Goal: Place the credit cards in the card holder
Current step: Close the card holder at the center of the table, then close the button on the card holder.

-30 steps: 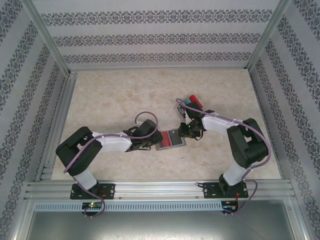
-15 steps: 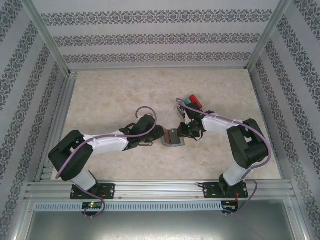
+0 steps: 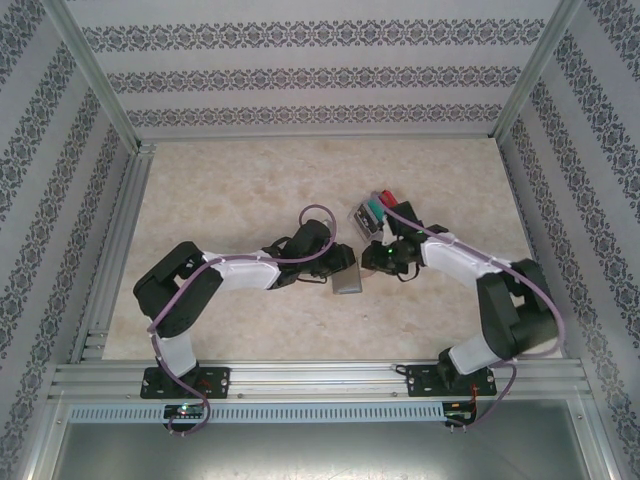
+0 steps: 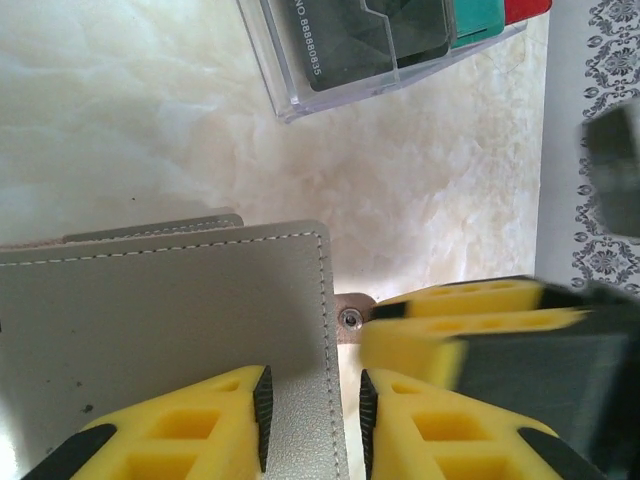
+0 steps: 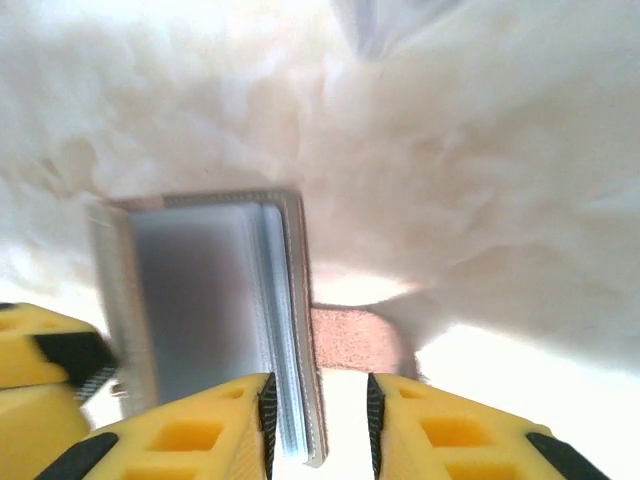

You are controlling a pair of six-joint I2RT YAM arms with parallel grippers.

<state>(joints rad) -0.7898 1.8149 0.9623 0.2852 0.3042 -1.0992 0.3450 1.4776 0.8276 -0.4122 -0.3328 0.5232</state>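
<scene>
Card holder (image 3: 348, 282) lies folded, slightly ajar, on the surface (image 3: 230, 190) between the arms. Left end effector (image 4: 313, 395) straddles its stitched edge beside the clasp tab (image 4: 350, 320), and right end effector (image 5: 320, 395) straddles the sleeve edge; both sets of jaws are partly closed, and I cannot tell firm grip from mere contact. Credit cards (image 4: 375, 35) stand in a clear tray (image 4: 290, 95) just beyond; the step in hand looks like folding the holder shut, best done with one side pinning a cover flat while the other folds slowly, keeping the holder from sliding into the tray.
</scene>
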